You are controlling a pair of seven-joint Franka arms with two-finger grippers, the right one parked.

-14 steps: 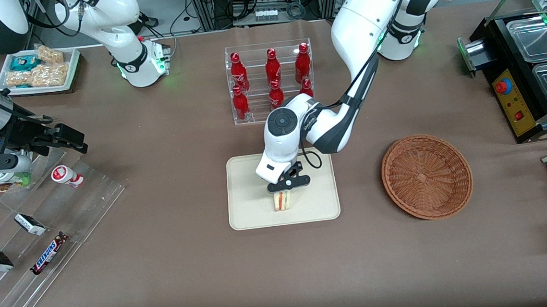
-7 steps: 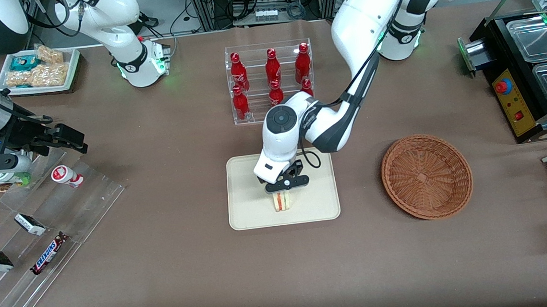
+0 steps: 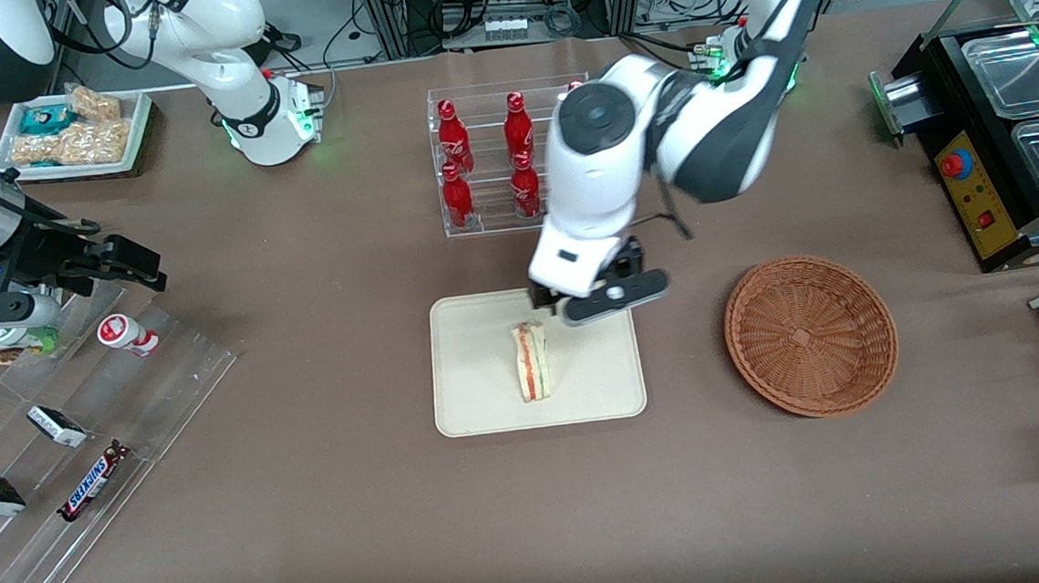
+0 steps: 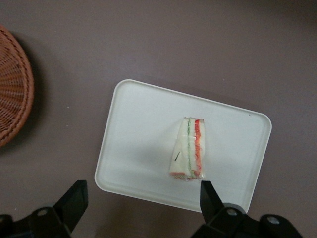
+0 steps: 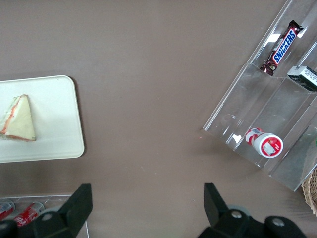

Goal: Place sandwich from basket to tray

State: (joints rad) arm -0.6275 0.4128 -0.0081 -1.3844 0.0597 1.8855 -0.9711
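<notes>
Rising clear of the tray (image 3: 482,404), the gripper (image 3: 600,301) now hangs above the tray's edge farthest from the front camera, where half a second ago it sat low right over the sandwich (image 3: 532,360). Its fingers (image 4: 210,196) are spread wide with nothing between them, as the wrist view shows, looking down at the tray (image 4: 133,124) from high up. The sandwich (image 4: 188,148) lies by itself near the middle of the tray, resting on its side with the orange-red and green filling showing along the cut edge; no part of it touches the gripper. The basket (image 3: 811,335) sits empty on the table, toward the working arm's end and well apart from the tray. Judging from this, the release is done and the task looks finished; what remains is only for the arm to pull away
</notes>
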